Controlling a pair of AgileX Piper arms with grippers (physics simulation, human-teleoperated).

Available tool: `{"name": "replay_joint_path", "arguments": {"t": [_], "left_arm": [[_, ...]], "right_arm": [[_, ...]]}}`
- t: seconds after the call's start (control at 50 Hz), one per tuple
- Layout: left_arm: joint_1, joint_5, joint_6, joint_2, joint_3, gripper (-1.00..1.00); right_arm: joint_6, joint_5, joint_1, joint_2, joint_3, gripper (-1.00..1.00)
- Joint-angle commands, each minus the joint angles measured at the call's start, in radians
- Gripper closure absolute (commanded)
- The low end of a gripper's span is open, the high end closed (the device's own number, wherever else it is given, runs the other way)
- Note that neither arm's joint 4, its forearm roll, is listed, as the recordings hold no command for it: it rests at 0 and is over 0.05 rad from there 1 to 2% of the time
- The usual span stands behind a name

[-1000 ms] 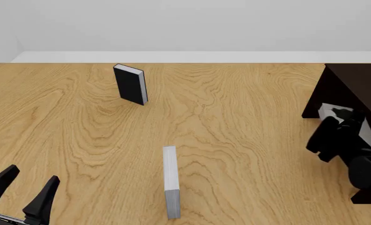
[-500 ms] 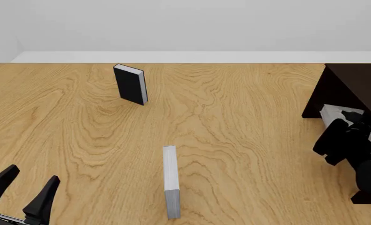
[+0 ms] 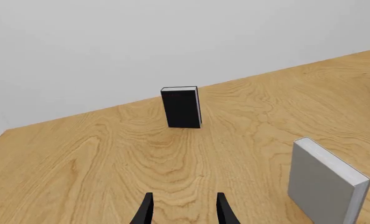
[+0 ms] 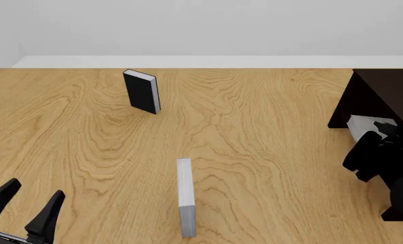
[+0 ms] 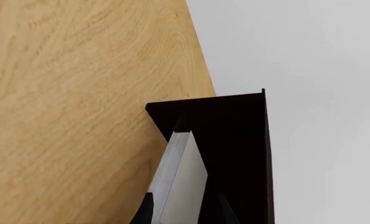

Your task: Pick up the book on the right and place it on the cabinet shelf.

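Observation:
The book [image 4: 366, 125], pale silver-grey, lies partly inside the dark cabinet shelf [image 4: 381, 94] at the table's right edge. My right gripper [image 4: 380, 136] is right behind it, at the mouth of the recess. In the right wrist view the book [image 5: 181, 172] sits between the two fingers [image 5: 145, 211], which stand wide apart. A dark gap shows between the book and one finger, so the gripper [image 5: 185, 212] looks open. The cabinet [image 5: 238, 140] surrounds the book. My left gripper [image 4: 26, 203] [image 3: 183, 211] is open and holds nothing, low at the near left.
A black-covered book [image 4: 142, 91] [image 3: 181, 107] stands upright at the far left-centre. Another pale grey book [image 4: 184, 203] [image 3: 325, 179] stands on edge near the front middle of the wooden table [image 4: 269, 127]. A white wall runs behind the table.
The right gripper and the book have shifted to the right, deeper into the cabinet's recess. The left arm and the two standing books have not moved.

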Motion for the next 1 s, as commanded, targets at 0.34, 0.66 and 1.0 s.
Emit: {"name": "replay_joint_path", "arguments": {"t": [0.34, 0.66, 1.0], "left_arm": [[-0.003, 0.001, -0.001, -0.001, 0.000, -1.00], [-0.001, -0.004, -0.004, 0.004, 0.000, -1.00], [0.001, -0.001, -0.007, 0.002, 0.000, -1.00]], "right_arm": [[-0.021, -0.018, 0.011, 0.014, -0.003, -1.00], [-0.034, 0.011, 0.092, 0.041, -0.069, -1.00], [-0.038, 0.057, 0.166, 0.034, -0.125, -1.00]]}}
